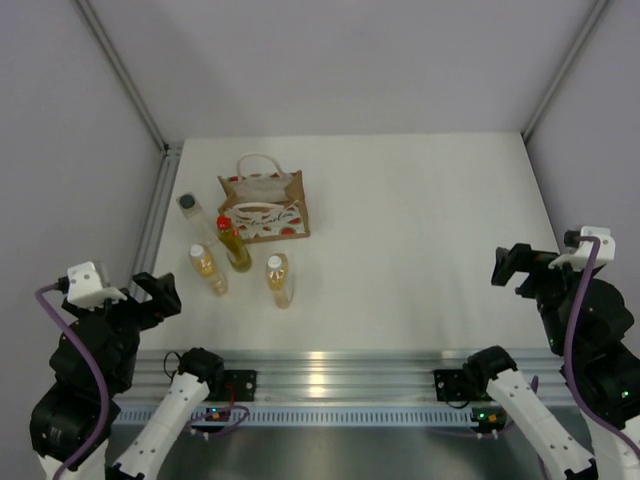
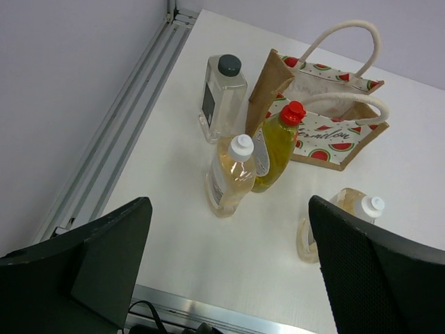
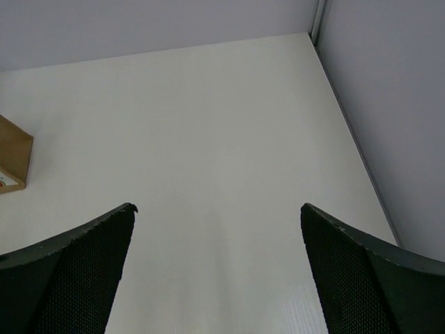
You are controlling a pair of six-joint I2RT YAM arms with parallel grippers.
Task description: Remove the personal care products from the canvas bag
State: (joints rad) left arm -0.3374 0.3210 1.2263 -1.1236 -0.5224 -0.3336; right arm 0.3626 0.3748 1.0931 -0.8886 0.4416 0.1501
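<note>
The canvas bag (image 1: 264,206) stands upright at the back left of the table; it also shows in the left wrist view (image 2: 327,118). Its corner shows at the left edge of the right wrist view (image 3: 12,163). Beside it stand the dark-capped clear bottle (image 1: 192,215), the yellow-green bottle with red cap (image 1: 233,243) and two amber bottles with white caps (image 1: 207,270) (image 1: 279,280). In the left wrist view: dark-capped bottle (image 2: 222,97), yellow-green bottle (image 2: 277,146), amber bottles (image 2: 232,175) (image 2: 348,209). My left gripper (image 1: 150,295) (image 2: 229,271) is open and empty, near the front left. My right gripper (image 1: 520,268) (image 3: 219,271) is open and empty at the right.
A metal rail (image 1: 155,215) runs along the table's left edge, and an aluminium bar (image 1: 330,375) along the near edge. Grey walls close the left, right and back sides.
</note>
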